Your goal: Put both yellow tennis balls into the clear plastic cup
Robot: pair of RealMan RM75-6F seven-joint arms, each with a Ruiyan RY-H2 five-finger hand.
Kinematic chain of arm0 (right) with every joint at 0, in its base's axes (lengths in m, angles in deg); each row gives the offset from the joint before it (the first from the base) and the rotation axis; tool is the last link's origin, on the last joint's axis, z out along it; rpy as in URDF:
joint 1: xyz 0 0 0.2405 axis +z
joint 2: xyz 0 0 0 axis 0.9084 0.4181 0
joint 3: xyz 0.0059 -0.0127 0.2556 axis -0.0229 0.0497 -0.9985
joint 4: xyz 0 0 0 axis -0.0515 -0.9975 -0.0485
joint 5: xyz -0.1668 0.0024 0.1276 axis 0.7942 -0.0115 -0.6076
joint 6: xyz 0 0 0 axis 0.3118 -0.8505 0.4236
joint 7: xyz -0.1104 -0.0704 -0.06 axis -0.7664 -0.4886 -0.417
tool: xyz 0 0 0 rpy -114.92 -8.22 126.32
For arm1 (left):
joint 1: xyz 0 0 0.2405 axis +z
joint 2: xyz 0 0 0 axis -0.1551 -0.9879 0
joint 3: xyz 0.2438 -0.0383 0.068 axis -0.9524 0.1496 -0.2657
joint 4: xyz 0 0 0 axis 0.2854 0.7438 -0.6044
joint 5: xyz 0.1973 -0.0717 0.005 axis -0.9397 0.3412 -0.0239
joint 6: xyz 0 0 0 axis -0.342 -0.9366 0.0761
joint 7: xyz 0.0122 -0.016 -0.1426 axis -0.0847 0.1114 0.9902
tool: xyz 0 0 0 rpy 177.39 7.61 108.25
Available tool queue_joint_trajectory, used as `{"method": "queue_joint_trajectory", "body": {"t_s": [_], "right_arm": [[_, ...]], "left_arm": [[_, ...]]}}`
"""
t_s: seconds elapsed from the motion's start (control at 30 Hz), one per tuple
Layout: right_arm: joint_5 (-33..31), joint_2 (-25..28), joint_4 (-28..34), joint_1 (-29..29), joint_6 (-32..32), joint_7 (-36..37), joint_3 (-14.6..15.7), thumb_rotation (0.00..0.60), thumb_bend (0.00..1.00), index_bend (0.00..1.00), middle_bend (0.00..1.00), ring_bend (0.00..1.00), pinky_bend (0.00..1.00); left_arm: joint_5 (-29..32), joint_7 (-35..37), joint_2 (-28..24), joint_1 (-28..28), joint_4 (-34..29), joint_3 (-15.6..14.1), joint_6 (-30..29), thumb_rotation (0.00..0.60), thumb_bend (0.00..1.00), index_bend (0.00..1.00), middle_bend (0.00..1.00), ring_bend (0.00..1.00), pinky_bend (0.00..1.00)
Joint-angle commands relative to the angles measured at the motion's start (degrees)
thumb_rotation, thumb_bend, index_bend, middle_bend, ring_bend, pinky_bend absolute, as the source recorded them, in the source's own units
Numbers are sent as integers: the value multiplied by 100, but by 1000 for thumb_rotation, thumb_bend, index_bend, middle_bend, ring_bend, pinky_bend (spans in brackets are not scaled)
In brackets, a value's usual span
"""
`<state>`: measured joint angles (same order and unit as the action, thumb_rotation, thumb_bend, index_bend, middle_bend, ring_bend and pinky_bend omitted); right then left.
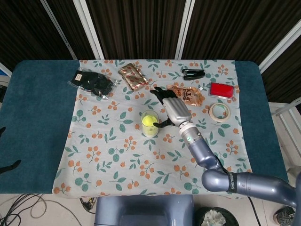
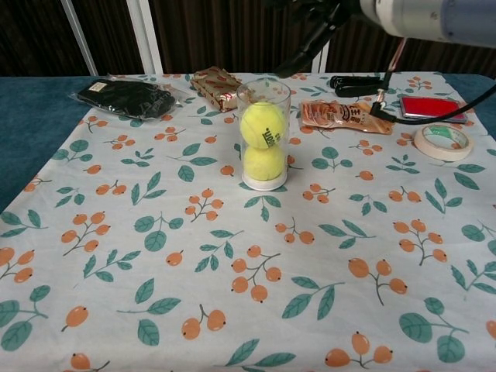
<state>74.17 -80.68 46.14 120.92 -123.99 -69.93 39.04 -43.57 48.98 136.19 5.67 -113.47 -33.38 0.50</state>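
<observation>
The clear plastic cup (image 2: 263,136) stands upright near the middle of the floral cloth, also visible in the head view as the cup (image 1: 150,124). Two yellow tennis balls are stacked inside it: the upper ball (image 2: 263,125) rests on the lower ball (image 2: 263,162). My right hand (image 1: 170,107) hovers above and to the right of the cup, fingers spread, holding nothing. In the chest view the fingers (image 2: 304,48) and wrist of that hand show at the top edge. A dark bit at the head view's left edge may be my left hand (image 1: 10,165); its state is unclear.
On the cloth lie a black pouch (image 1: 92,83), a brown snack packet (image 1: 133,76), an orange snack bag (image 1: 187,94), a black stapler (image 1: 193,74), a red box (image 1: 222,90) and a tape roll (image 1: 219,111).
</observation>
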Motion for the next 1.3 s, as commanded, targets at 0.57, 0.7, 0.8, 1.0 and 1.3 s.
{"method": "queue_joint_trajectory", "body": {"t_s": [0.57,0.7,0.8,1.0,1.3], "right_arm": [[4225,1954,28,-3063,-2056,1888,2001,600,228,116,52,125,0],[4660,1875,-403,-3450,-2506,1654,2301,600,228,116,52,125,0],[4810,1780,-673,-3732,-2733,1519,2507,600,228,115,52,125,0],[4972,1664,-1081,-4168,-3120,1518,2672,600,228,115,52,125,0],[5171,1743,-1091,-4360,-3376,1340,2607,600,229,116,52,125,0]], "left_arm": [[-241,-78,70,-32,22,-90,-15,600,13,74,4,0,11],[-268,-63,79,-30,26,-98,-28,600,13,74,4,0,5],[-268,-61,76,-18,27,-95,-54,600,13,74,4,0,5],[-323,-115,77,-3,2,-112,-105,600,13,74,4,0,5],[-442,-184,125,-13,28,-167,-115,600,13,74,4,0,5]]}}
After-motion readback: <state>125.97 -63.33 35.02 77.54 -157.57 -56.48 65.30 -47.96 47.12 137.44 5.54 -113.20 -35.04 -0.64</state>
